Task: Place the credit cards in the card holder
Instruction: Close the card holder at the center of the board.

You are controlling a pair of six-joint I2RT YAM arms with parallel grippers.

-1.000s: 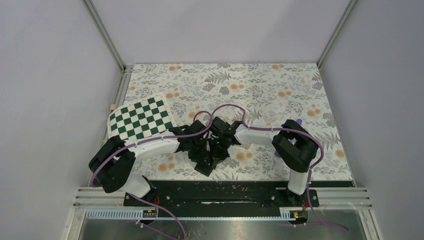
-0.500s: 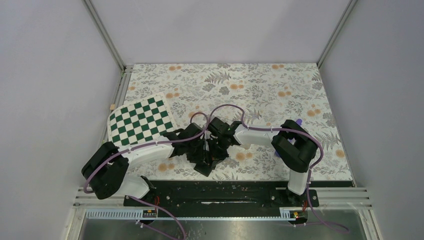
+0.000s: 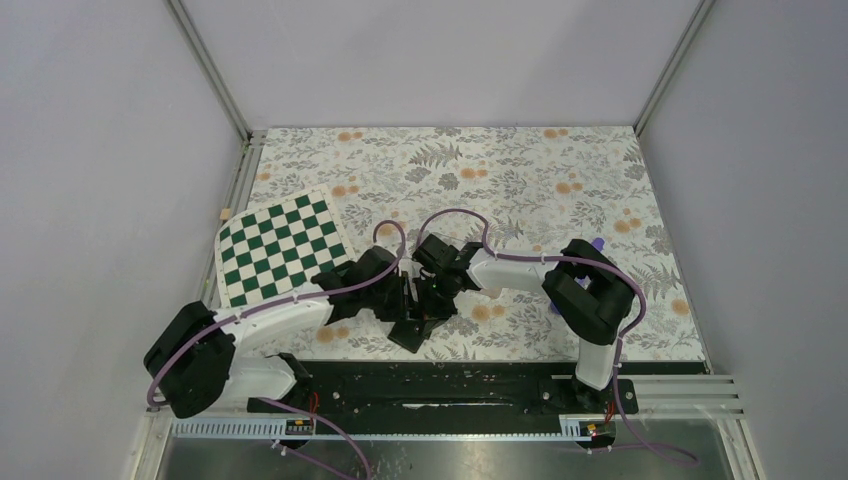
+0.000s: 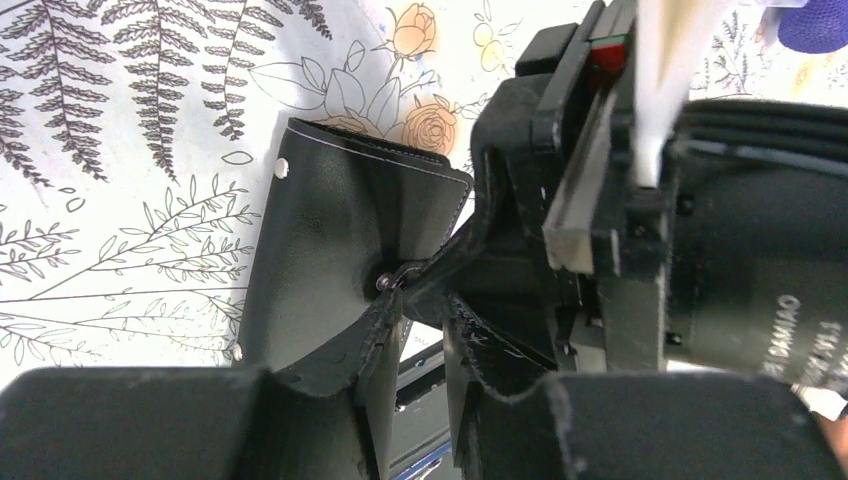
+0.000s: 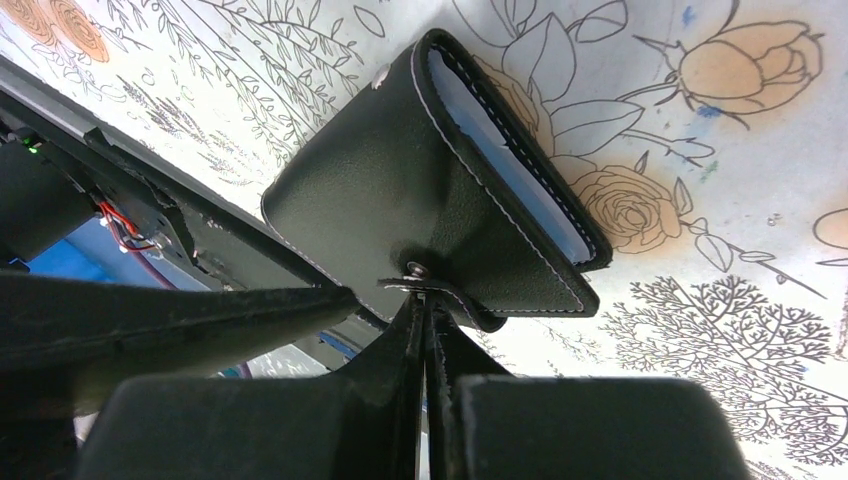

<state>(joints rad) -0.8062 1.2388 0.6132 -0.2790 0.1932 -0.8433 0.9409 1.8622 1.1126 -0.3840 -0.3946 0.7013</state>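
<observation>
Wide floral table (image 3: 520, 170), green-and-white checkerboard (image 3: 280, 240) lying at its left, and both arms are folded in tight at the near middle, and right there is the card holder (image 5: 400, 190), down by the near edge of the table with one end lifted. The right gripper (image 5: 425, 310) has its fingers pressed flat together, pinching the little snap tab (image 5: 440, 285) from below! The left gripper (image 4: 400, 400) comes in from the other side, fingers a little apart just above the wallet's black leather, with nothing between them. The holder gapes slightly, pale blue-grey pockets (image 5: 520, 170) showing along the open edge; what is inside them I cannot make out. Far right, a small purple object (image 3: 597, 243) peeks out behind the right arm.
</observation>
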